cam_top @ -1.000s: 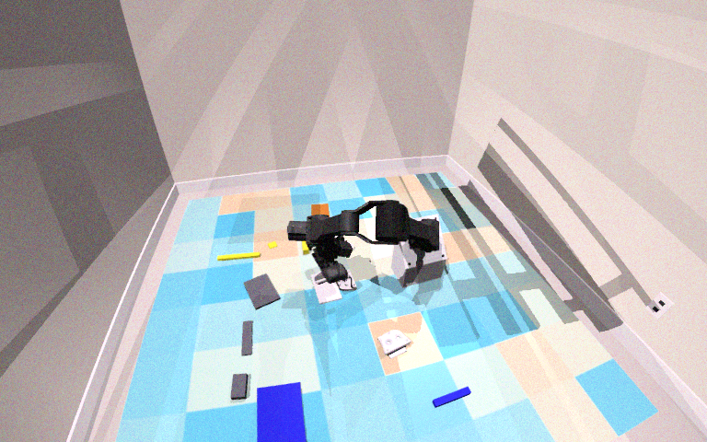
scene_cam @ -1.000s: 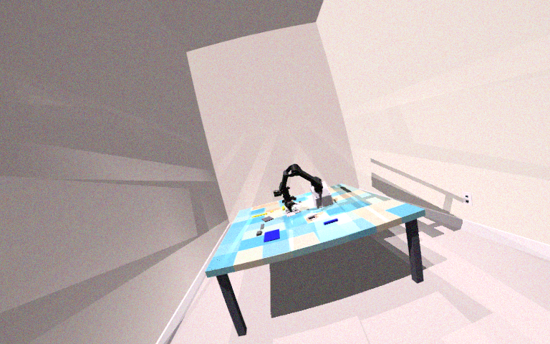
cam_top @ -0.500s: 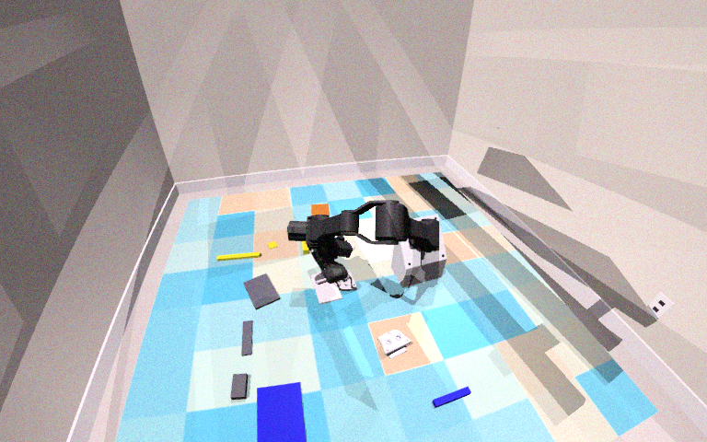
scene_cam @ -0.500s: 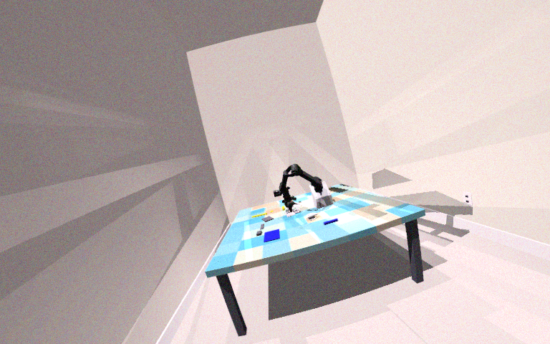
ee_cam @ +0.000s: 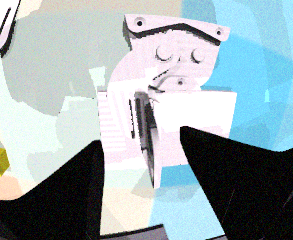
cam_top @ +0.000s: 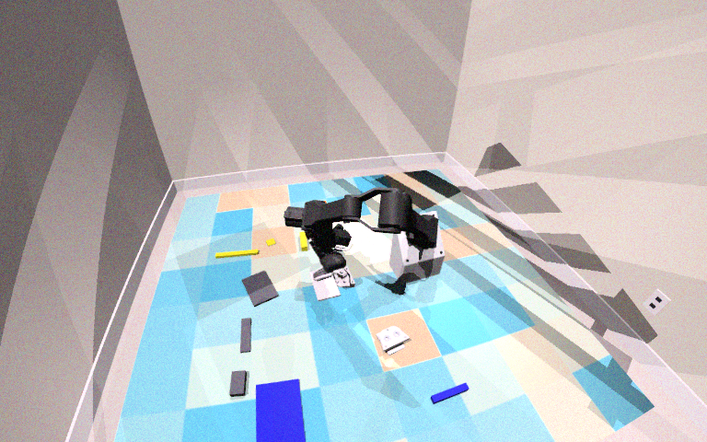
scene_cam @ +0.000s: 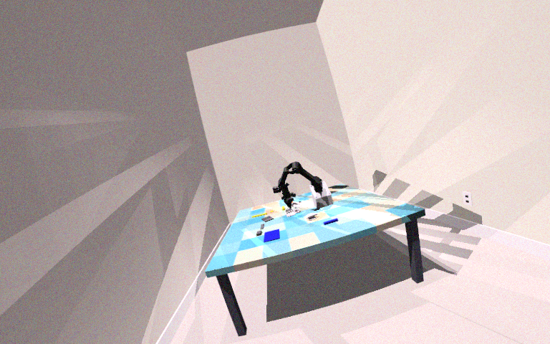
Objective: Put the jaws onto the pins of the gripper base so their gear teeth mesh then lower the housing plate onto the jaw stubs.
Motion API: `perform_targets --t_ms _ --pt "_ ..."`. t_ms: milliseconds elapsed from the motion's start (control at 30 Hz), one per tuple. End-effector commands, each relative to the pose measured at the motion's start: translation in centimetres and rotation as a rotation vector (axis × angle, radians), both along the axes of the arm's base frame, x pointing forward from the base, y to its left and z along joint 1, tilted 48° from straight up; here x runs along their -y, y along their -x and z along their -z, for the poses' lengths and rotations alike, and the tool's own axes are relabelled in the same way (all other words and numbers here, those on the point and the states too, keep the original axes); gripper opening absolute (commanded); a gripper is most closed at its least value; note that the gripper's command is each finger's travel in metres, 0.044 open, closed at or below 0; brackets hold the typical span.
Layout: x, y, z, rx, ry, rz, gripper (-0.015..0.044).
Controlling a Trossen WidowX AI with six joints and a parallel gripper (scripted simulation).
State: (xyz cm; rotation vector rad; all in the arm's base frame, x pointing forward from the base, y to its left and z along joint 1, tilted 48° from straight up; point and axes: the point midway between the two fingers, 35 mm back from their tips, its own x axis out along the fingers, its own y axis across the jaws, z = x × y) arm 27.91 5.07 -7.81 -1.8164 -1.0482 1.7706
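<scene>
My gripper [ee_cam: 141, 140] [cam_top: 329, 270] is open, low over the white parts, with a black fingertip on either side. Between the fingertips, but clear of them, is a thin white upright part [ee_cam: 156, 162], apparently a jaw. Above it in the wrist view lies a curved white part [ee_cam: 178, 42] with two round pins, apparently the gripper base. A flat white section [ee_cam: 206, 107] [cam_top: 327, 287] lies beside the upright part. Another white part [ee_cam: 0, 27] is cut off at the wrist view's corner. A white plate-like part [cam_top: 391, 337] with two round marks, possibly the housing plate, lies apart on the table. Gear meshing is unclear.
A dark grey plate [cam_top: 260, 287] and two smaller grey blocks [cam_top: 245, 334] [cam_top: 237, 383] lie to the left. Yellow pieces [cam_top: 237, 253] [cam_top: 303, 241] lie farther back. A blue plate [cam_top: 279, 411] and blue bar [cam_top: 449, 393] lie in front. The arm's base [cam_top: 423, 268] stands right.
</scene>
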Motion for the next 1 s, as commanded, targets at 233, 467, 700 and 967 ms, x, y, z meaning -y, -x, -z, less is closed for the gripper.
perform_targets --t_ms 233,467,700,967 --pt "2.21 -0.67 -2.23 0.031 0.000 0.024 0.0145" --pt "2.22 -0.70 -2.29 0.034 -0.001 0.026 0.0000" --pt "2.22 -0.70 -2.29 0.034 -0.001 0.026 0.0000" --pt "2.41 -0.68 -2.13 0.057 0.000 0.001 0.0000"
